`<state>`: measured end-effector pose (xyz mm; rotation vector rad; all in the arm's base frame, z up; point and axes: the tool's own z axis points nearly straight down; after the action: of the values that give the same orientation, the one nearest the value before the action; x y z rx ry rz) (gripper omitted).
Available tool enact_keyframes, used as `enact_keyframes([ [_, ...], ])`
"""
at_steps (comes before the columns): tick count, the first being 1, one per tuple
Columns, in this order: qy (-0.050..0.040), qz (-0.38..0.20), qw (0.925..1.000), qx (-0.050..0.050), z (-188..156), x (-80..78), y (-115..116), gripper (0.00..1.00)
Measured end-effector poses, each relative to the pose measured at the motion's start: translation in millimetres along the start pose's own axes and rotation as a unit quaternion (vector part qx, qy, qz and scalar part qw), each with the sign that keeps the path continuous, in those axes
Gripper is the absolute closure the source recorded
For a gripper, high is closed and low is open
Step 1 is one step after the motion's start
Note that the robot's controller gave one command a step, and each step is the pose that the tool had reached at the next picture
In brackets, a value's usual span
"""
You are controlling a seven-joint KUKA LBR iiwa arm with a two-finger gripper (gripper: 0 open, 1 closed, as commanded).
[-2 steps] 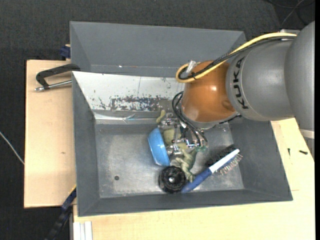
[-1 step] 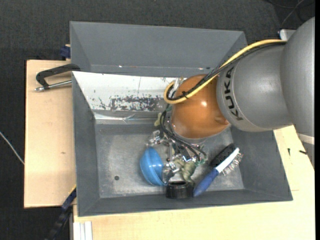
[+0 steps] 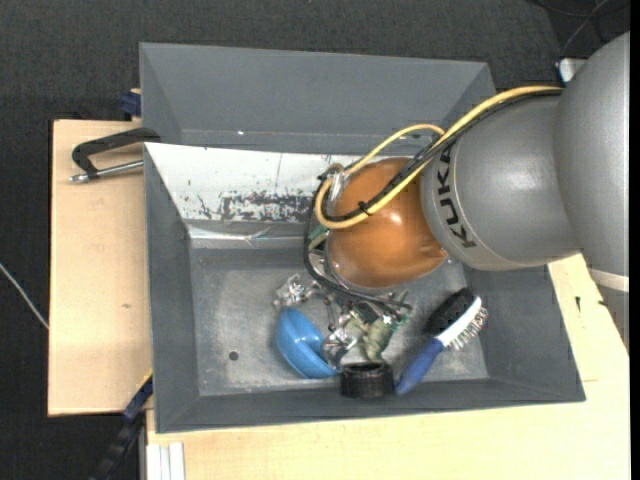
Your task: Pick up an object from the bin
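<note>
A grey metal bin (image 3: 225,313) seen from above, with a grey robot arm (image 3: 520,183) reaching in from the right. Its tool (image 3: 345,320), below an orange wrist cover (image 3: 385,230), is down among things heaped at the bin's front; whether it is spread or pressed together cannot be told. Just beside it lie one rounded blue object (image 3: 298,345), one black ring-shaped cap (image 3: 365,379) and one blue-handled brush with white bristles (image 3: 440,338), around a small glinting tangle (image 3: 296,290)
</note>
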<state>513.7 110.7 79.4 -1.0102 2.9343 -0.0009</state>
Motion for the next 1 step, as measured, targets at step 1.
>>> enact_keyframes([
  [1, 0.0036, 0.0, 1.0, -0.004, 1.0, 1.5, 3.6, 1.0],
])
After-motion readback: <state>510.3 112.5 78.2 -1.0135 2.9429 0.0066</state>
